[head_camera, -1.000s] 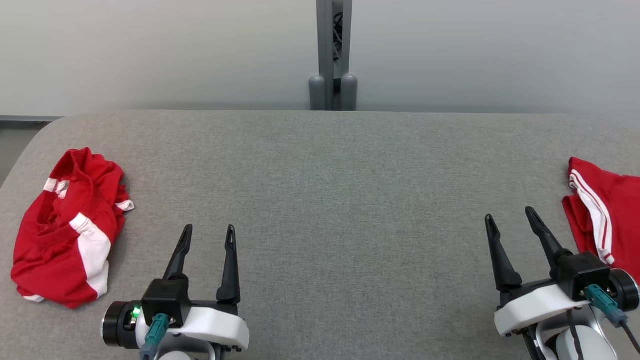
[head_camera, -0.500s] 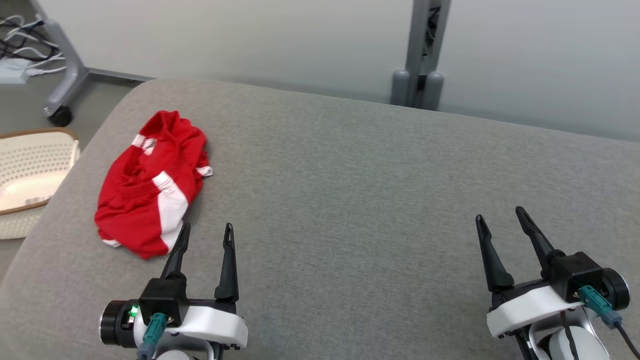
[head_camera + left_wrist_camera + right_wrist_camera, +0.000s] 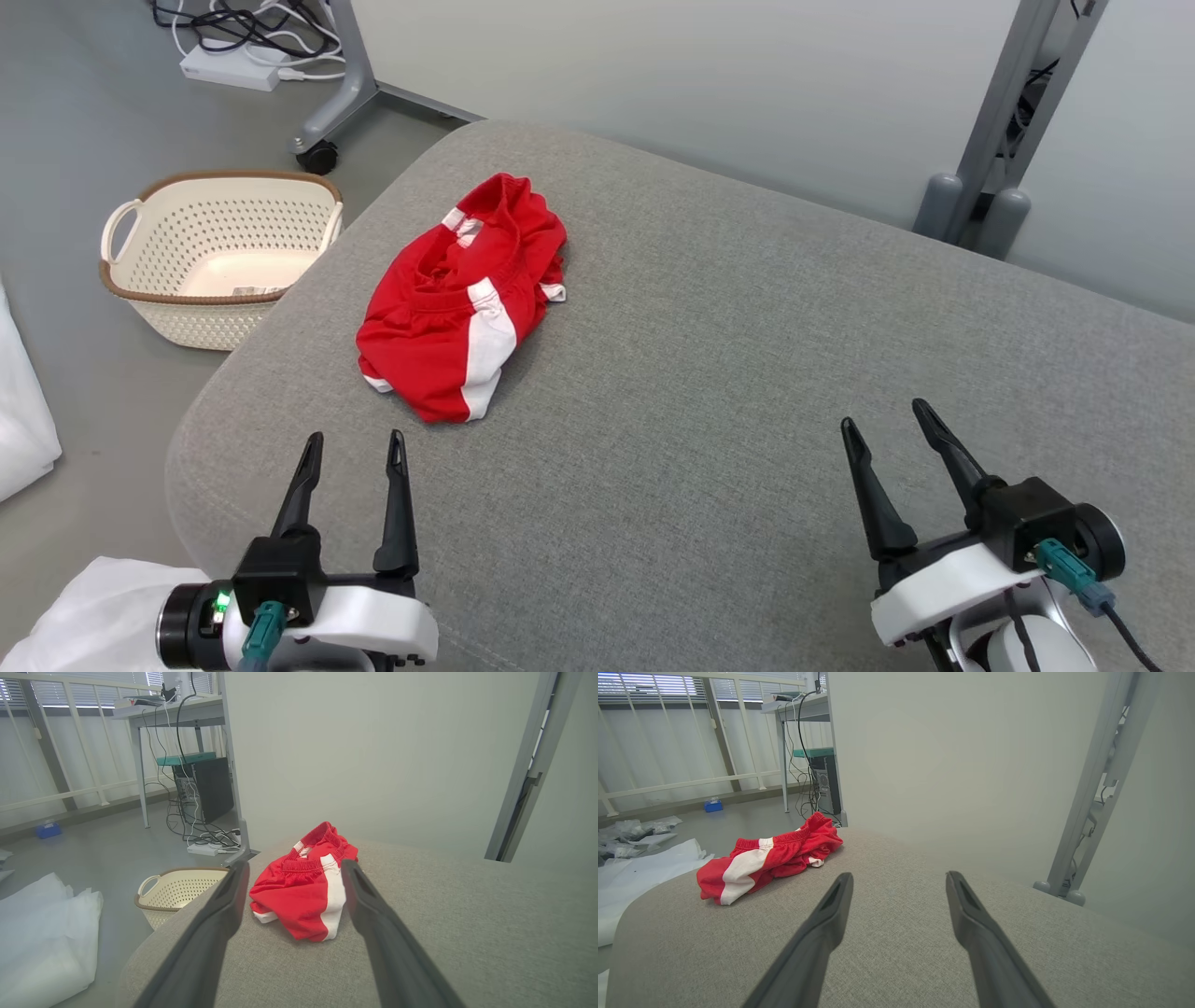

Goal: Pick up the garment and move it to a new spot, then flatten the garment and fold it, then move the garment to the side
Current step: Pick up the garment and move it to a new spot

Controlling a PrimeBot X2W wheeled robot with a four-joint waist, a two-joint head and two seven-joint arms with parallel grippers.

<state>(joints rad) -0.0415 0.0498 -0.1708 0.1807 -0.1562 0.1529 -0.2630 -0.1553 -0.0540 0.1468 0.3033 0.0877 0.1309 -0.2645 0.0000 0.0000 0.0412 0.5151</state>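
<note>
Grey padded table (image 3: 709,392) spans the work area, with a pale perforated basket (image 3: 219,247) on the floor off its left end. At the near left corner the left gripper (image 3: 356,436) hovers with its fingers spread wide and nothing between them. Just beyond it, slightly right, lies the garment (image 3: 457,299): red shorts with white side stripes, crumpled in a heap toward the table's far left edge. Well to the right, the right gripper (image 3: 883,414) is likewise wide open and empty over bare table.

The step in hand looks like the first pick-up. The left arm seems the natural one. It should come down on a raised fold such as the bunched waistband, pinch several layers, and lift clear before carrying toward the middle.

Against a second ago, the head camera has swung left. The garment sat at that view's left edge then, and the basket has since come into frame. The heap keeps its shape, and both grippers stay open.
</note>
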